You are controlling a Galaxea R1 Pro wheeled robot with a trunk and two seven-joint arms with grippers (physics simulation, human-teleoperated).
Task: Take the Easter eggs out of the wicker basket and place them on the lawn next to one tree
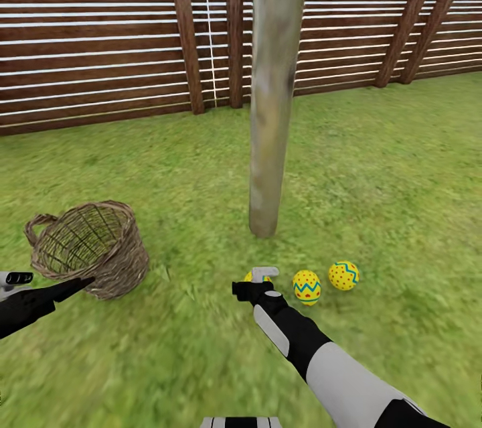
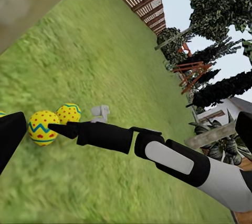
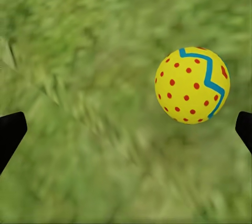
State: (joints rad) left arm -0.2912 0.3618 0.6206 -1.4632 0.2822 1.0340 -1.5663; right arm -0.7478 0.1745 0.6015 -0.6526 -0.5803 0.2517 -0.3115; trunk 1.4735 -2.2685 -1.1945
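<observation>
As I read the head view from nine o'clock across to three, the entries run as follows.

Left gripper (image 1: 17, 278): at the view's edge, just beside the wicker basket (image 1: 90, 247); I cannot tell whether its jaws are spread.

Wicker basket: on the lawn (image 1: 375, 167), no egg visible through its mouth.

Tree (image 1: 274, 86): pale trunk rising at twelve o'clock from the eggs.

Right gripper (image 1: 261, 278): jaws spread wide and holding nothing, the dark fingertips (image 3: 11, 132) far apart.

Third egg (image 3: 192, 84): on the grass between the jaws, towards one fingertip, and partly hidden behind them in the head view.

Second egg (image 1: 306, 286) and first egg (image 1: 343, 275): at its three o'clock, in a row near the trunk's foot.

I judge the right arm nearer and the placing not yet done.

Writing or brands: none legible.
</observation>
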